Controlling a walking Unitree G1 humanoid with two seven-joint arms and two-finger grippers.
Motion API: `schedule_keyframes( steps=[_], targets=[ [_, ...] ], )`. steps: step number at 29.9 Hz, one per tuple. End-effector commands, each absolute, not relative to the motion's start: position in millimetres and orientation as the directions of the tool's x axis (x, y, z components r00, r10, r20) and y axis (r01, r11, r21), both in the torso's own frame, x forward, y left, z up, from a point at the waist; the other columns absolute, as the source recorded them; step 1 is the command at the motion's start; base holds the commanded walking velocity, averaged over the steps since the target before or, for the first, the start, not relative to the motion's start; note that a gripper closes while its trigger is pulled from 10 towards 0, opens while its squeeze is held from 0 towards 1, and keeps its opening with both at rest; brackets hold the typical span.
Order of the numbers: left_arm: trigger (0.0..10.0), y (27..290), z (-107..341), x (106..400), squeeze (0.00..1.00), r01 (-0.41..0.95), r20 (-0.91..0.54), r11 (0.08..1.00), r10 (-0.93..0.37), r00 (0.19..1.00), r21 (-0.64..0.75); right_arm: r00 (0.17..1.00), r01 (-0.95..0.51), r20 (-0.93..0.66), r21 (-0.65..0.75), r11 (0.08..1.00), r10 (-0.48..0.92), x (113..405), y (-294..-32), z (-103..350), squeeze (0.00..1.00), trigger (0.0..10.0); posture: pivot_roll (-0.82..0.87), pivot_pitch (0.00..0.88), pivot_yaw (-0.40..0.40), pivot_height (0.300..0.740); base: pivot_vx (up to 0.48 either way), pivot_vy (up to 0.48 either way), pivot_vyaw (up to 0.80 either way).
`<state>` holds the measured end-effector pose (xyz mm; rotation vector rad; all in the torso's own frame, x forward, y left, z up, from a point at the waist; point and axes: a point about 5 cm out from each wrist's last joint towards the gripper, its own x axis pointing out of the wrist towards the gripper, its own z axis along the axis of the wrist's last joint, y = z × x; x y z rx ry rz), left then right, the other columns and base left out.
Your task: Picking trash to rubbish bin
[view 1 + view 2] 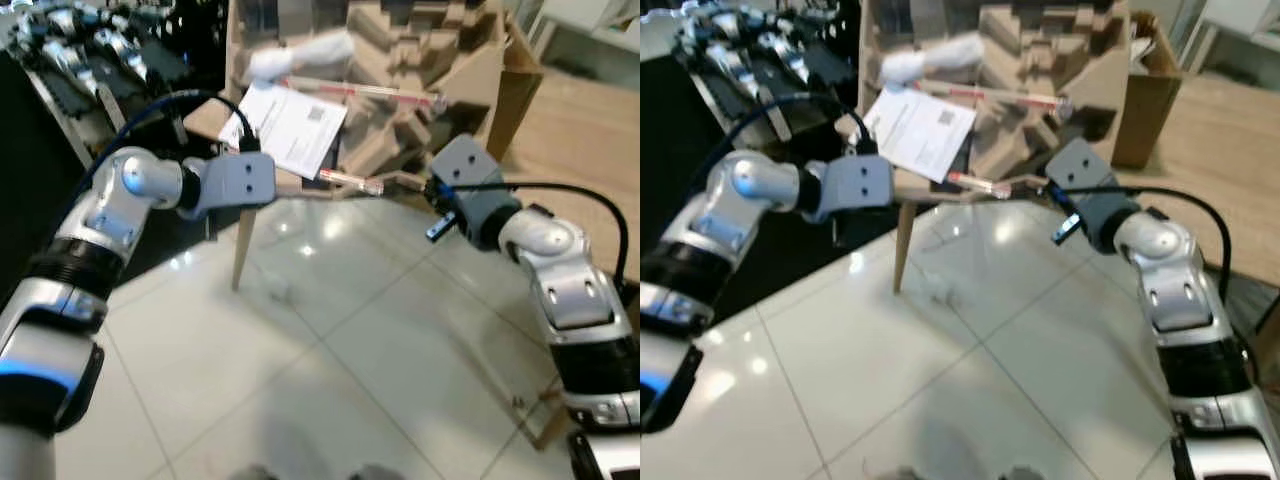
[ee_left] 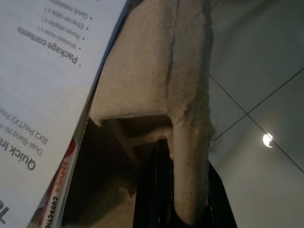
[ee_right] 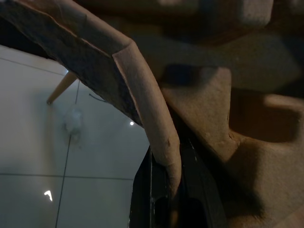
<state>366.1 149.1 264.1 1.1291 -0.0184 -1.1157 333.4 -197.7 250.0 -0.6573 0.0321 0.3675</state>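
We see a big slab of moulded pulp packing (image 1: 420,60), tan and stepped with blocky recesses, held up off the white tiled floor (image 1: 350,370) between our two arms. Its lower rim is thin and ragged (the torn fibres show plainly in the wrist views). The left gripper (image 2: 183,190) has its black fingers (image 2: 149,190) pinched on one flap of that rim, and the right gripper (image 3: 166,190) clamps a curled edge of the same piece, its fingers (image 3: 142,190) pressed close either side.

A white quick-start leaflet (image 1: 285,125) lies slanted on the packing just beside the left wrist, printed with "Package contents". Two thin red-and-white paper-wrapped sticks rest there too, one long stick (image 1: 365,92) across the upper part, one short stick (image 1: 350,180) at the lower edge between the grippers. A crumpled white wad (image 1: 300,55) sits near the top.

A slanted wooden leg (image 1: 243,245) stands on the tiles below the left gripper. A brown cardboard box (image 1: 515,85) stands behind, beside a wooden table top. Dark shelving with silver parts (image 1: 90,50) fills the far left.
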Motion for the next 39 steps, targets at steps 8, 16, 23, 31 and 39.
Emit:
schedule_keyframes(
  steps=[8, 16, 23, 31, 39],
  targets=[
    [10.0, 118.3, 272.6, 358.5, 0.00, 0.644, -0.497, -0.161, -0.778, 0.384, 0.748, 0.938, -0.314, -0.078, -0.600, 0.736, 0.337, 334.1, -188.9, 260.4, 0.00, 10.0, -0.05, 0.096, 0.062, 0.740, 0.375, 0.000, -0.23],
    [10.0, 115.4, 273.6, 358.7, 0.00, 0.640, -0.495, -0.166, -0.783, 0.376, 0.750, 0.942, -0.299, -0.062, -0.595, 0.746, 0.329, 332.7, -191.2, 262.4, 0.00, 10.0, -0.06, 0.097, 0.064, 0.740, 0.384, 0.000, -0.60],
    [10.0, 112.9, 277.1, 358.3, 0.00, 0.633, -0.487, -0.170, -0.791, 0.369, 0.756, 0.944, -0.279, -0.030, -0.601, 0.749, 0.328, 332.2, -193.0, 269.3, 0.00, 10.0, -0.06, 0.099, 0.066, 0.740, 0.394, 0.000, 0.00],
    [10.0, 109.2, 283.3, 356.6, 0.00, 0.622, -0.473, -0.174, -0.807, 0.354, 0.763, 0.946, -0.264, -0.013, -0.604, 0.752, 0.323, 332.9, -193.8, 273.1, 0.00, 10.0, -0.06, 0.099, 0.066, 0.740, 0.394, 0.000, 0.00],
    [10.0, 103.3, 292.4, 354.1, 0.00, 0.603, -0.453, -0.181, -0.826, 0.335, 0.777, 0.935, -0.218, 0.095, -0.604, 0.766, 0.341, 330.5, -190.9, 291.1, 0.00, 10.0, -0.07, 0.097, 0.065, 0.740, 0.395, 0.000, 0.00]
  ],
)
